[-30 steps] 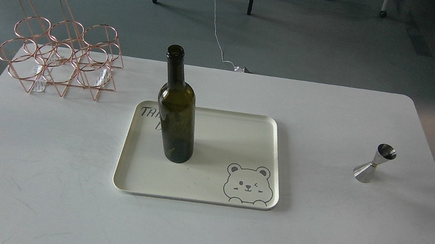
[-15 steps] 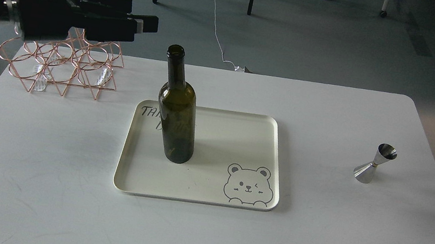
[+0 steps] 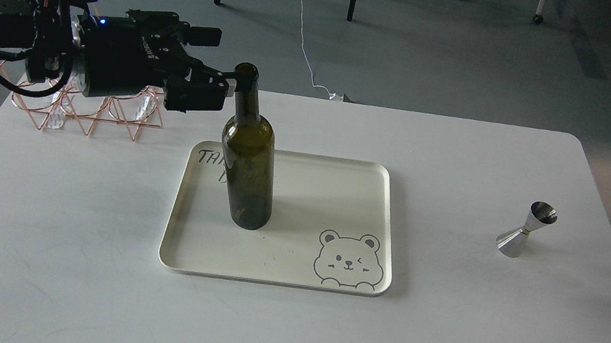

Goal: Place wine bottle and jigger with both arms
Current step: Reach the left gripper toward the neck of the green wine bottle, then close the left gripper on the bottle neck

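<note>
A cream rectangular tray [image 3: 288,277] is seen nearest, with a tall dark olive-green glass wine bottle [image 3: 245,177] standing upright at its nine o'clock. A small silver hourglass jigger [image 3: 525,230] stands well apart at three o'clock. Farther back, the left gripper [image 3: 217,67], fingers spread, is held beside the vertical neck, which lies at its three o'clock. The right gripper is not seen.

On the tray [image 3: 289,268] I read handwritten "TH", the rest hidden behind the wine bottle [image 3: 246,174].
</note>
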`<control>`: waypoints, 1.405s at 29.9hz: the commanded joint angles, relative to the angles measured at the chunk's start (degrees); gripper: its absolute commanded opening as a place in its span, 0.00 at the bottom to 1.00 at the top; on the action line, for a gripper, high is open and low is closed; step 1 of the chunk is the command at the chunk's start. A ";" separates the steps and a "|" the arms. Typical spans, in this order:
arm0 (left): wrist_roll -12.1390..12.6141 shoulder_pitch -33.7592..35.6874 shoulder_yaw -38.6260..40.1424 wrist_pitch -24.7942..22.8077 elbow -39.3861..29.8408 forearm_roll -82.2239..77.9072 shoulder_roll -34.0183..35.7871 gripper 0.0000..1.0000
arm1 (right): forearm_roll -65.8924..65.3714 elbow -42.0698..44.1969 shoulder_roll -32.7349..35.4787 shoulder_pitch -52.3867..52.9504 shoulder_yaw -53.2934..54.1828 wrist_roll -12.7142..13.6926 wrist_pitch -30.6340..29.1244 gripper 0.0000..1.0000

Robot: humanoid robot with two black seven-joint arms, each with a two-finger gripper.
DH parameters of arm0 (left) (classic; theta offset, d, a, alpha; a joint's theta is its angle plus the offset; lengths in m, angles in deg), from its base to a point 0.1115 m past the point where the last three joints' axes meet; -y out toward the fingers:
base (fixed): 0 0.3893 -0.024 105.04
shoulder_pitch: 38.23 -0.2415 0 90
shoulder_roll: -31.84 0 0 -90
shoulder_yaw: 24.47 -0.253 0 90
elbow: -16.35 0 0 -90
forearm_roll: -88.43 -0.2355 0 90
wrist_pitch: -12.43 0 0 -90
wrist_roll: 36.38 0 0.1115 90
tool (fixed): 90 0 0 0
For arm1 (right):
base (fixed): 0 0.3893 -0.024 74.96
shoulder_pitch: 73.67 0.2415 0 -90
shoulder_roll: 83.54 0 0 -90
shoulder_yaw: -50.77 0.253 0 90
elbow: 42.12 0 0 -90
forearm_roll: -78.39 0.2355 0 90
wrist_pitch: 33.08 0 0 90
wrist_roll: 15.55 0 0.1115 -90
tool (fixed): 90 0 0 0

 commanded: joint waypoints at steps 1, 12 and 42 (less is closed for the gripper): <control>0.01 -0.02 -1.12 0.64 -0.01 -3.28 -1.28 0.97 | 0.00 -0.09 -0.09 -0.11 0.00 0.00 0.01 0.97; 0.18 -0.46 -5.60 7.23 2.01 -4.17 -3.57 0.84 | -0.09 -0.09 0.08 0.07 -0.26 0.00 0.01 0.97; -0.08 -1.61 -7.28 10.84 2.28 -3.47 -4.10 0.45 | -0.44 -0.09 0.43 -0.28 -0.88 0.00 0.01 0.98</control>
